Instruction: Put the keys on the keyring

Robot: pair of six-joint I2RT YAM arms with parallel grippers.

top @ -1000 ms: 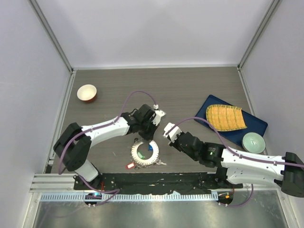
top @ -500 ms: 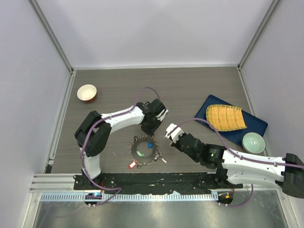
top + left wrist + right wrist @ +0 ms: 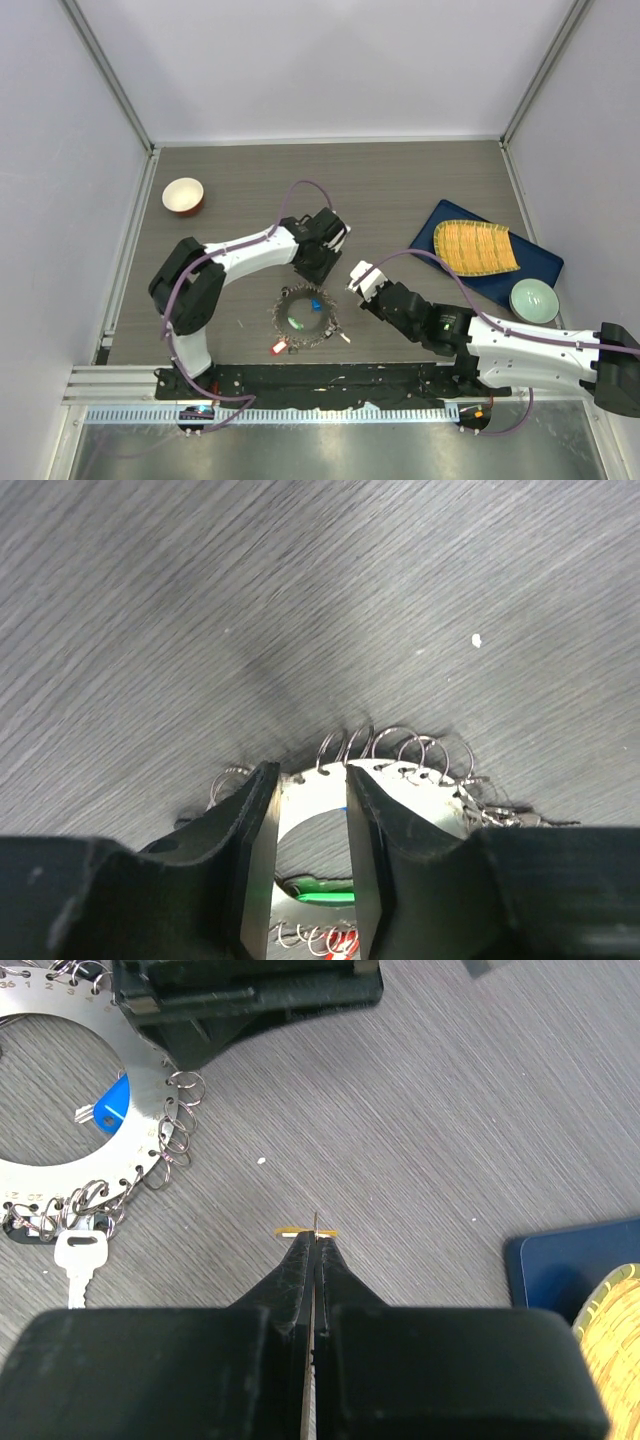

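Note:
The keyring (image 3: 290, 303), a flat toothed grey ring, lies on the table near the front. On or inside it are keys with a blue tag (image 3: 316, 303), a green tag (image 3: 300, 322) and a red tag (image 3: 278, 348). My left gripper (image 3: 315, 264) hovers just past its far rim, jaws open. In the left wrist view the keyring (image 3: 312, 798) shows through the gap of the left gripper (image 3: 310, 792). My right gripper (image 3: 315, 1235) is shut on a thin key seen edge-on, whose yellow tag (image 3: 295, 1231) sticks out at the tips. It sits right of the keyring (image 3: 140, 1090).
A red-and-white bowl (image 3: 183, 196) stands at the far left. On the right, a blue tray (image 3: 535, 265) carries a yellow ribbed mat (image 3: 475, 247), with a pale green bowl (image 3: 533, 299) beside it. A loose-hanging silver key (image 3: 75, 1260) dangles from the ring's near side.
The keyring, held tilted by my left gripper a second ago, now lies flat. The left jaws have opened off it. The right gripper with its key has barely moved.

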